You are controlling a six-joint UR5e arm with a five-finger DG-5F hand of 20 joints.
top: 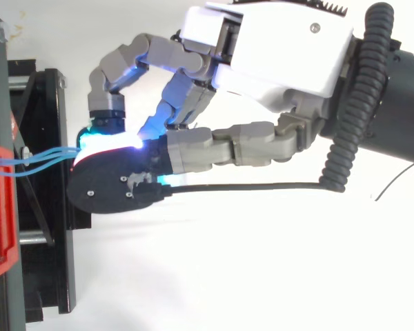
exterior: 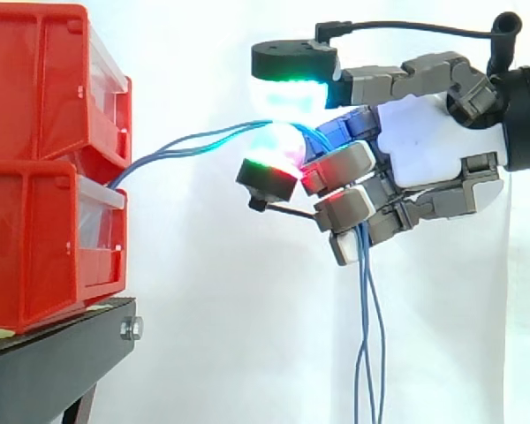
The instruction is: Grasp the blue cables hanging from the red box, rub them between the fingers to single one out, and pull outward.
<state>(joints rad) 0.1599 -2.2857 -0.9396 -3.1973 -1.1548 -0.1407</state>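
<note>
The hand (exterior: 424, 159) is clenched on the blue cables (exterior: 194, 141): one glowing pad (exterior: 293, 64) is above them and another pad (exterior: 269, 177) is below, and the strands pass between the two. The other fingers are curled under the palm. Behind these fingers the loose ends of the cables hang straight down, out of the bottom of the side view. From the pads the strands go in a shallow curve to the left, a little slack and close together, and they enter the red box (exterior: 44, 79) where the upper bin meets the lower one; which bin they come from cannot be told. The bins stand on the black stand (exterior: 62, 344), and the white curtain (exterior: 203, 336) is behind all. More than one strand seems to be in the pinch, so the step in hand is probably the rubbing. To do it well, the pads should press lightly and slide across each other, so the strands roll apart instead of being squeezed flat. The pull should then go outward along the cable line, away from the box, not downward.
</note>
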